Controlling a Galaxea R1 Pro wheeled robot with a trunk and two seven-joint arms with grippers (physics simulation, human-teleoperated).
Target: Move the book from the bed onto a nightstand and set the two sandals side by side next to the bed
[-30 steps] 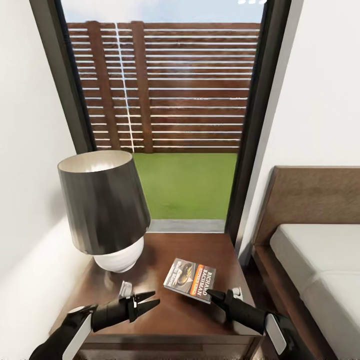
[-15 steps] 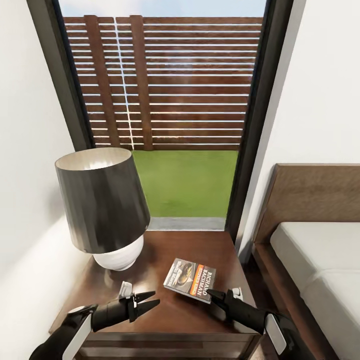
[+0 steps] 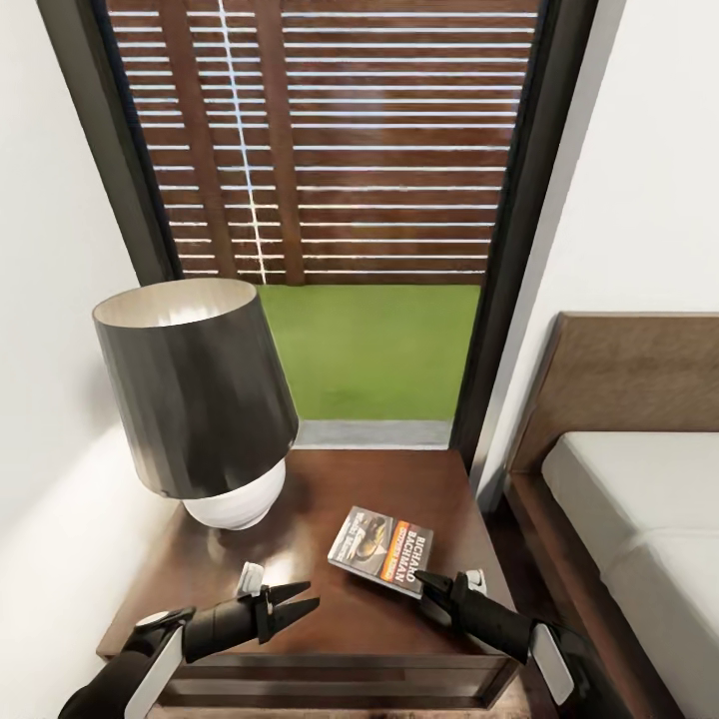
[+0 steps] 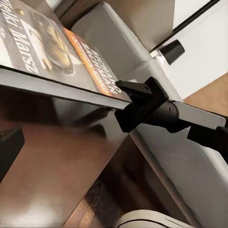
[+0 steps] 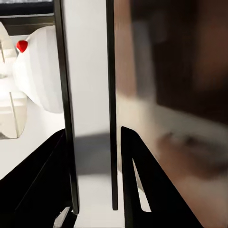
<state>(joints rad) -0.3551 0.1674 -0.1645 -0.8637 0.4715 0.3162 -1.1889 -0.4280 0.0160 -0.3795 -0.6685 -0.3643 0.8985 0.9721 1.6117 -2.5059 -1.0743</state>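
The book (image 3: 381, 550) sits on the nightstand (image 3: 300, 619), cover up, its near right corner pinched between the fingers of the right gripper (image 3: 427, 582); the left wrist view shows that corner lifted slightly off the glossy top, the book (image 4: 57, 57) tilted, with the right gripper (image 4: 130, 97) clamped on its edge. In the right wrist view the book's pale page edge (image 5: 88, 118) stands between the two dark fingers (image 5: 142, 190). The left gripper (image 3: 300, 599) hovers over the front of the nightstand, apart from the book, its fingers spread. A lamp (image 3: 195, 389) with a dark shade and white base stands at the back left of the top. The bed (image 3: 639, 519) lies to the right; behind, a window (image 3: 350, 200) shows grass and a slatted fence.
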